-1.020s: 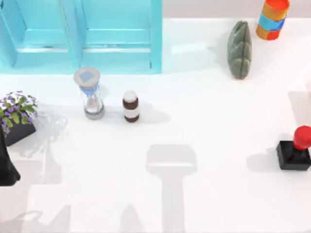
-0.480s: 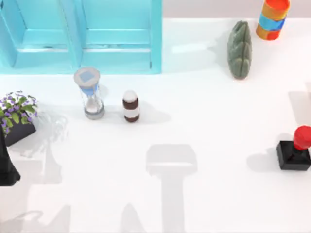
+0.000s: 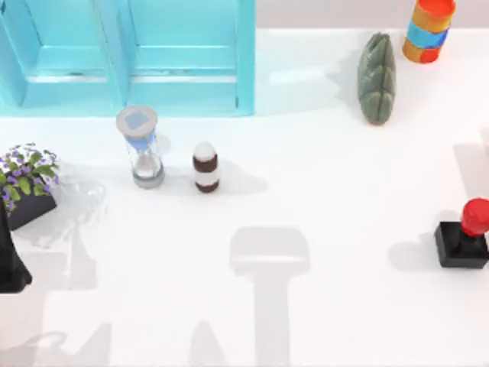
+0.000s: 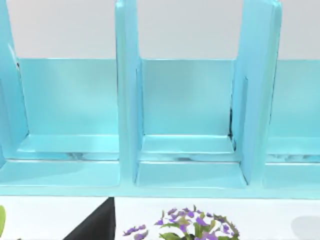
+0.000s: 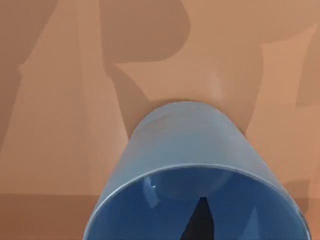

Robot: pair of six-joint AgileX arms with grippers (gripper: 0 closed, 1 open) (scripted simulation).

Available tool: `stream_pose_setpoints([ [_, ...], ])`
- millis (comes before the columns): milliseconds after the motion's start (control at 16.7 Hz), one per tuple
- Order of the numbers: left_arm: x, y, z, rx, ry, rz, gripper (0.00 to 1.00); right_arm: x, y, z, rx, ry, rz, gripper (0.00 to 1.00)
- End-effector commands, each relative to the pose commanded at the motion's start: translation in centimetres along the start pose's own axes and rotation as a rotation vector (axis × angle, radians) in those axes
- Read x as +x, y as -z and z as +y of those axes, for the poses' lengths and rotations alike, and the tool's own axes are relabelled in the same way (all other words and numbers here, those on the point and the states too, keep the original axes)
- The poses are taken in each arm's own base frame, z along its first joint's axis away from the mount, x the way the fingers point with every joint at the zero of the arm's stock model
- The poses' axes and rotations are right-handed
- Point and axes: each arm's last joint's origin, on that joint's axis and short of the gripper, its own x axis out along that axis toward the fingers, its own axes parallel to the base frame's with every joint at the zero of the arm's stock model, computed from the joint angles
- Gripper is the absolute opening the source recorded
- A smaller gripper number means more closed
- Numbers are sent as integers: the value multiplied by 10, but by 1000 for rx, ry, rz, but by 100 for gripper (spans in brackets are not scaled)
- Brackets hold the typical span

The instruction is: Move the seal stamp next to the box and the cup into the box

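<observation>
1. Seal stamp [image 3: 464, 238]: upright on the white table [image 3: 321, 199], at the far right edge in the top view, black base down and red knob up. It is well apart from the box.
2. Box [image 3: 183, 53]: turquoise, with open compartments, at the table's back left. The left wrist view looks straight into its compartments [image 4: 187, 105], and the ones it shows hold nothing.
3. Cup [image 5: 192, 170]: blue, close up in the right wrist view with its open mouth toward the camera. A dark wedge sits inside the rim and a brown surface lies behind the cup. I can't tell from this where it is relative to the table.
4. Right gripper: I can't tell if it is apart, together or clamped on anything.
5. Left arm [image 3: 9, 260]: a dark shape at the table's left edge, just beside the purple flower pot [image 3: 27, 183]. I can't tell its gripper state either.
6. Clutter:
   - An hourglass [image 3: 141, 149] and a brown bottle with white cap [image 3: 205, 167] stand side by side in front of the box.
   - A green leaf-shaped object [image 3: 377, 76] is at back right.
   - A striped cylinder [image 3: 428, 29] stands in the far back right corner.
</observation>
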Motion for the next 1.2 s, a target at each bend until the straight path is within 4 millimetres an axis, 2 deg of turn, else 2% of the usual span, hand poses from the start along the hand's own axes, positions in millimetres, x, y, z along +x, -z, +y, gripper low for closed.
stream_pose_setpoints([
  [180, 0, 0, 0, 0, 0, 0, 100, 0, 0, 0, 0, 0, 0, 98],
  [240, 0, 0, 0, 0, 0, 0, 100, 0, 0, 0, 0, 0, 0, 100],
  [780, 0, 0, 0, 0, 0, 0, 100, -1, 0, 0, 1, 1, -1, 100],
  [960, 0, 0, 0, 0, 0, 0, 100, -19, -3, -3, 4, 1, -7, 100],
  [1200, 0, 0, 0, 0, 0, 0, 100, -63, -4, -3, 3, -7, 7, 100],
])
